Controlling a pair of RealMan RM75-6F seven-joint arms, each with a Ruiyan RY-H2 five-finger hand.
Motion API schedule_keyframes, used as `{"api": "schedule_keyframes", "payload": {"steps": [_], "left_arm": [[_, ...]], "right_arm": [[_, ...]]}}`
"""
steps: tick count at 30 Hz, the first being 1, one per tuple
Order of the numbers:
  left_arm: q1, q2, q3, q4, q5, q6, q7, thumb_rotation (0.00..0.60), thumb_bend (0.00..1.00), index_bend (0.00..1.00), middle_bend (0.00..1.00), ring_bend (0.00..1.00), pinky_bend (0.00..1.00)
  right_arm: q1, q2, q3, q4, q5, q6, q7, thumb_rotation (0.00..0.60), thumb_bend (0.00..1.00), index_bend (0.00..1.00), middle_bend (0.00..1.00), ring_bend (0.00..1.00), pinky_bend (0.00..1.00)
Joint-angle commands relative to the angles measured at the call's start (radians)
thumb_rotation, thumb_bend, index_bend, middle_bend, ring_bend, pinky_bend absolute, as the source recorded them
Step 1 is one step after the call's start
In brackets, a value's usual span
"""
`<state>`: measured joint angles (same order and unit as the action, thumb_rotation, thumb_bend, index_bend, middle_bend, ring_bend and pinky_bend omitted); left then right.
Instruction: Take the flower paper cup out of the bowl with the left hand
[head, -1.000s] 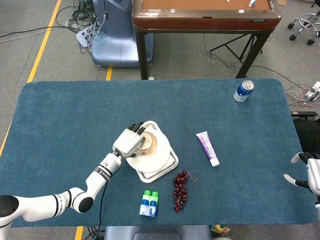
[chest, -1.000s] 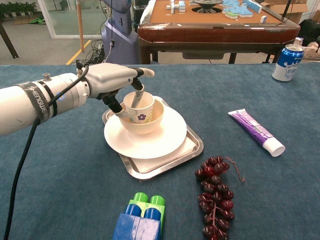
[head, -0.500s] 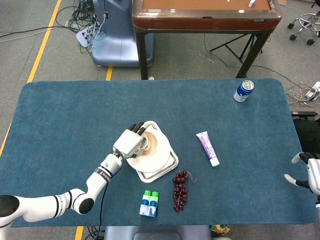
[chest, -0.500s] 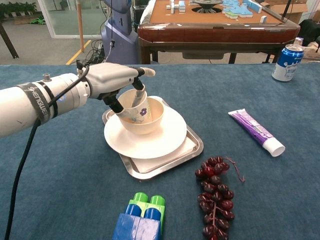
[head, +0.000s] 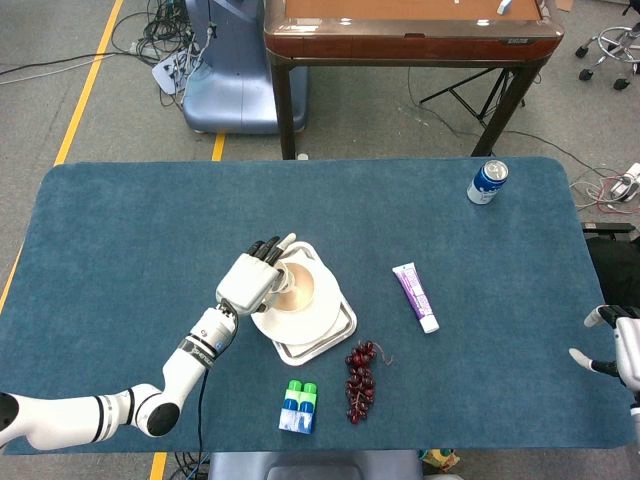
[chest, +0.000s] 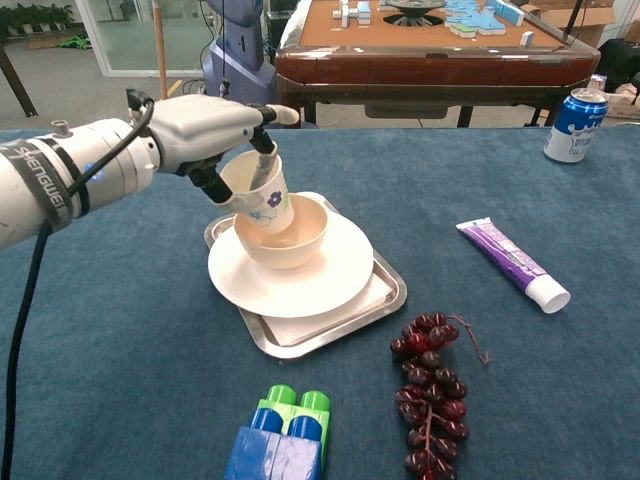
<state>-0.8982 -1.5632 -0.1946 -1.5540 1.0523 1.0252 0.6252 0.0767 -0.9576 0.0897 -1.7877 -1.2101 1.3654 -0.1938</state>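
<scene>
The flower paper cup (chest: 258, 193), white with a purple flower, hangs tilted above the left rim of the cream bowl (chest: 290, 236). My left hand (chest: 205, 129) pinches its rim, one finger inside the cup. In the head view the left hand (head: 247, 279) covers most of the cup at the bowl's left rim. The bowl sits on a white plate (chest: 300, 281) on a metal tray (chest: 370, 306). My right hand (head: 612, 352) shows only at the table's right edge, fingers apart and holding nothing.
A bunch of dark grapes (chest: 430, 390) and a blue-green block (chest: 278, 437) lie in front of the tray. A purple tube (chest: 512, 263) lies to the right. A blue can (chest: 574, 125) stands at the far right corner.
My left hand has lifted the cup up a little, tilting it. The right hand has not moved.
</scene>
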Motion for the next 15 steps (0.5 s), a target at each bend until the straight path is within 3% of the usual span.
{"api": "schedule_keyframes", "payload": {"steps": [1,9,15], "left_arm": [[0.010,0.025,-0.001,-0.029,-0.013,0.027,0.031,0.600,0.37,0.61,0.00,0.00,0.12],[0.040,0.106,0.009,-0.110,-0.023,0.088,0.087,0.600,0.37,0.61,0.00,0.00,0.12],[0.063,0.162,0.019,-0.103,-0.061,0.090,0.094,0.600,0.37,0.61,0.00,0.00,0.12]], "right_arm": [[0.000,0.000,-0.001,-0.001,-0.001,0.000,-0.002,0.600,0.15,0.49,0.44,0.33,0.41],[0.002,-0.003,-0.002,-0.001,0.002,-0.002,-0.010,0.600,0.15,0.49,0.44,0.33,0.41],[0.003,-0.008,-0.003,0.001,0.005,-0.005,-0.016,0.600,0.15,0.49,0.44,0.33,0.41]]}}
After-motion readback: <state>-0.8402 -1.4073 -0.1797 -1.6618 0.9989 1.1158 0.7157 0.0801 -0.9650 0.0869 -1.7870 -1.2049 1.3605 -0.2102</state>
